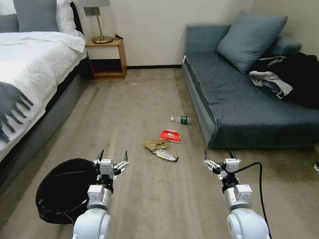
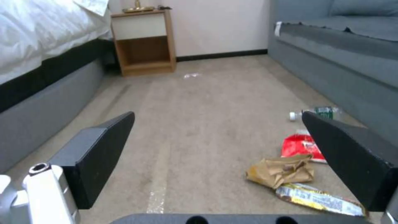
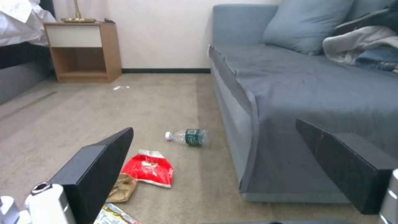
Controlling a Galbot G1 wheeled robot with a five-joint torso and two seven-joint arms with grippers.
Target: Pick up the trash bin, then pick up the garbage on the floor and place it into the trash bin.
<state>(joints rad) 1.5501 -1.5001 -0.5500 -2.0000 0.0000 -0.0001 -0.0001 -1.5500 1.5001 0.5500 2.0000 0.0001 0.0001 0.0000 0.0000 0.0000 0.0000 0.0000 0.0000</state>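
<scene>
**Both grippers spread, bin at my left**

My left gripper (image 1: 113, 155) and right gripper (image 1: 218, 153) hover wide apart and empty over the carpet (image 1: 139, 99). The trash bin (image 1: 63, 189) sits beside my left arm. Ahead lie the yellow-silver wrapper (image 1: 165, 155), tan paper bag (image 1: 155, 144), red snack packet (image 1: 170, 135) and clear bottle (image 1: 181, 119) near the sofa (image 1: 239, 109).

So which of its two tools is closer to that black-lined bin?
Left. The left tool hangs open just beside the trash bin, at its rim. The right tool, also open, is well off to the bin's right.
</scene>
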